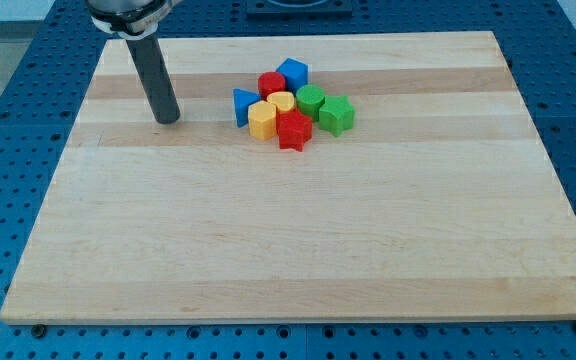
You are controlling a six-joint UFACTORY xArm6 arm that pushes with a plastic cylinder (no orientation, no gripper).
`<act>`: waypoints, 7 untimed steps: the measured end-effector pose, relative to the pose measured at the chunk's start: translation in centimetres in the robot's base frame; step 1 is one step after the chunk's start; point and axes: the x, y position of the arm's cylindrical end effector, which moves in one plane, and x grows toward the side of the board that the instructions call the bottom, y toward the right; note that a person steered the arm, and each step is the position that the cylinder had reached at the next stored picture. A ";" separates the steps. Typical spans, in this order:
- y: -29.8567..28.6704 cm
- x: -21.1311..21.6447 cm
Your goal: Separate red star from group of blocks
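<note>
The red star (293,130) sits at the bottom edge of a tight cluster of blocks near the view's top centre. It touches a yellow hexagon (262,119) on its left, a yellow heart (282,103) above it and lies next to a green star (336,115) on its right. The cluster also holds a blue triangle (243,105), a red round block (271,84), a blue cube (292,73) and a green round block (310,98). My tip (168,120) rests on the board to the left of the cluster, well apart from the blue triangle.
The wooden board (288,250) lies on a blue perforated table (8,120). The rod's mount (128,15) shows at the view's top left.
</note>
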 end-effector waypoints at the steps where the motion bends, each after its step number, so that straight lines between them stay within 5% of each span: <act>1: 0.0 0.0; 7: 9.8 -2.8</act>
